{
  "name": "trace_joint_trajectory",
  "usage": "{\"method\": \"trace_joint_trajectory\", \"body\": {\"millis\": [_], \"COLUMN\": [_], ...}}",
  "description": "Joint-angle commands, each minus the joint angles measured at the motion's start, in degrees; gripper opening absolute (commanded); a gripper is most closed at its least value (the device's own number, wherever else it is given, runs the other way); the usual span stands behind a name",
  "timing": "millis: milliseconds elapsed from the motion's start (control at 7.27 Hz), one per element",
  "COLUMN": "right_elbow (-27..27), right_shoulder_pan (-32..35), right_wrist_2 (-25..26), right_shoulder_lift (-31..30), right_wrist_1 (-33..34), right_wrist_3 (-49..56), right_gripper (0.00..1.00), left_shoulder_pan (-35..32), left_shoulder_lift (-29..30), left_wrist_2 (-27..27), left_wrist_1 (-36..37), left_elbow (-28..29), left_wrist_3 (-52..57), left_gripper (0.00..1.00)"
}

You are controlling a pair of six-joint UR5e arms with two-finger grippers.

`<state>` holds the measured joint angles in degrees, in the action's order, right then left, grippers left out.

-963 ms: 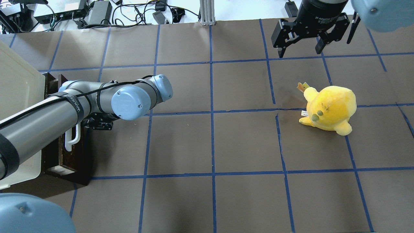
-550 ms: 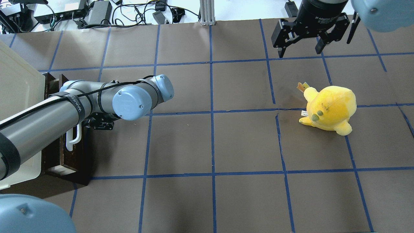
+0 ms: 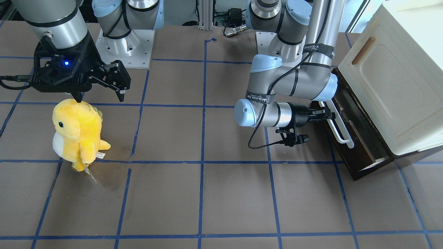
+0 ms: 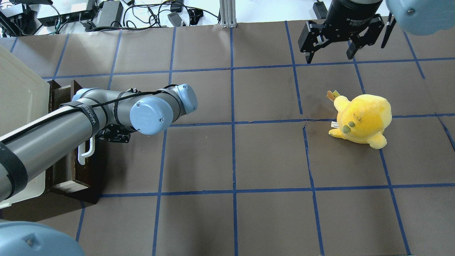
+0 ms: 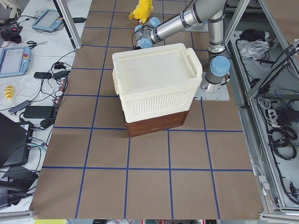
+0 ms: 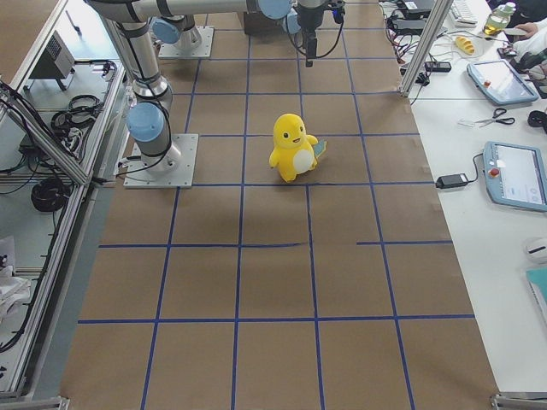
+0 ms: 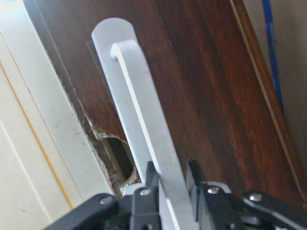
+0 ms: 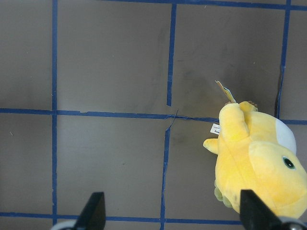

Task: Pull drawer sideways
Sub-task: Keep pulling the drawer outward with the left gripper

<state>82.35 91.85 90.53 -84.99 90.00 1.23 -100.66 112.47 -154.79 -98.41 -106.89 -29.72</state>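
The left claw (image 7: 170, 175) is clamped on the handle (image 7: 139, 100), its fingers (image 7: 193, 175) pinching the white bar from both sides toward the end nearer the robot. The drawer (image 3: 353, 157) sits under the cabinet (image 3: 391, 86), at the end of the bench (image 3: 207, 193) on the robot's left. It stands partly out from beneath the cabinet, with a strip of dark interior showing past the cabinet's front. The right claw (image 4: 328, 57) hangs with its fingers spread wide and grips nothing, well apart from the cabinet across the bench. A yellow plush (image 4: 362, 119) stands upright near that claw, also far from the cabinet.
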Motion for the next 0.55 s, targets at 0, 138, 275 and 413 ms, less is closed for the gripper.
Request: {"method": "trace_joint_trajectory", "body": {"millis": [0,138,275,413], "right_elbow": [0.0,0.0,0.0,0.0], "right_shoulder_pan": [0.0,0.0,0.1,0.0], "right_wrist_2": [0.0,0.0,0.0,0.0], "right_shoulder_lift": [0.0,0.0,0.0,0.0], "right_wrist_1": [0.0,0.0,0.0,0.0], "right_wrist_3": [0.0,0.1,0.0,0.0], "right_gripper": [1.0,1.0,1.0,1.0], "left_shoulder_pan": [-0.2,-0.2,-0.5,-1.1], "left_shoulder_lift": [0.0,0.0,0.0,0.2], "left_wrist_2": [0.0,0.0,0.1,0.0], "left_wrist_1": [0.1,0.1,0.1,0.2], "left_elbow": [0.0,0.0,0.0,0.0], "left_wrist_3": [0.0,0.0,0.0,0.0], "left_gripper": [0.12,0.12,0.12,0.12]}}
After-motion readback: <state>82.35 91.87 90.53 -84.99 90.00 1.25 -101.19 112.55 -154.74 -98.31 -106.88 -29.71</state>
